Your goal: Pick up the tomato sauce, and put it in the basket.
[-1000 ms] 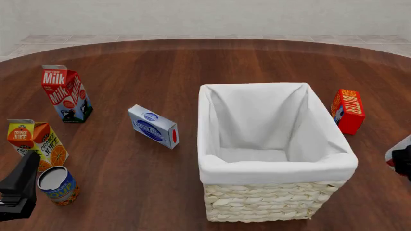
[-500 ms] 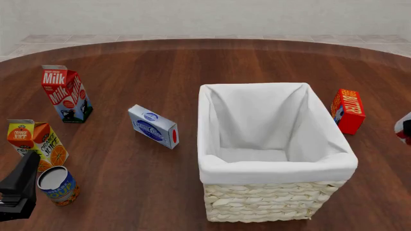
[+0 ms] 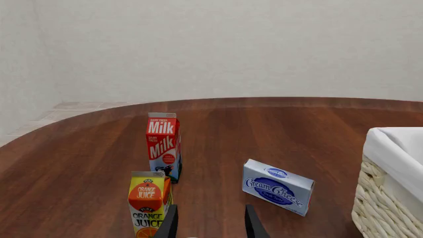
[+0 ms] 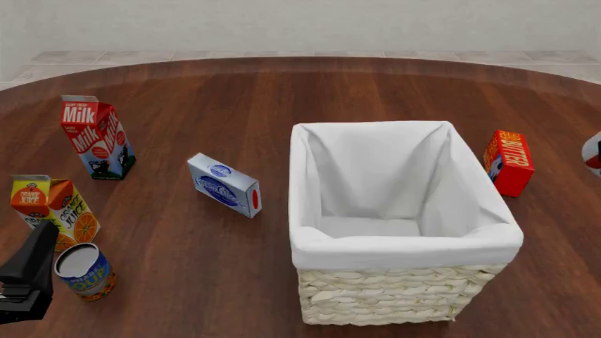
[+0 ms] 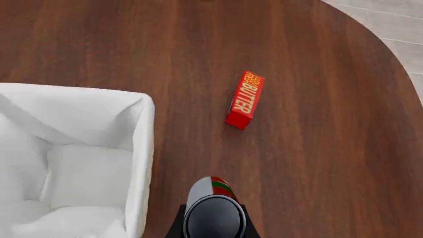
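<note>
Front view: basket at centre-right on the brown surface, white lining folded over the rim. Tomato sauce barely in frame at 3 o'clock, a red-and-white sliver at the edge, beyond the butter box; right end effector itself out of this frame. Left end effector low at 8 o'clock, a dark shape just beside the blue-and-yellow can; finger spacing not readable here. Orange juice carton behind the can, milk carton at 10 o'clock, cream cheese box left of the basket.

Left wrist view: two dark fingertips of the left end effector apart, nothing between them. Orange juice carton, milk carton and cream cheese box ahead, basket wall at the side.

Right wrist view: tomato sauce gripped in the right end effector, grey top toward the camera, red and green label showing, raised over bare surface just beside the basket rim. Butter box lying farther out.
</note>
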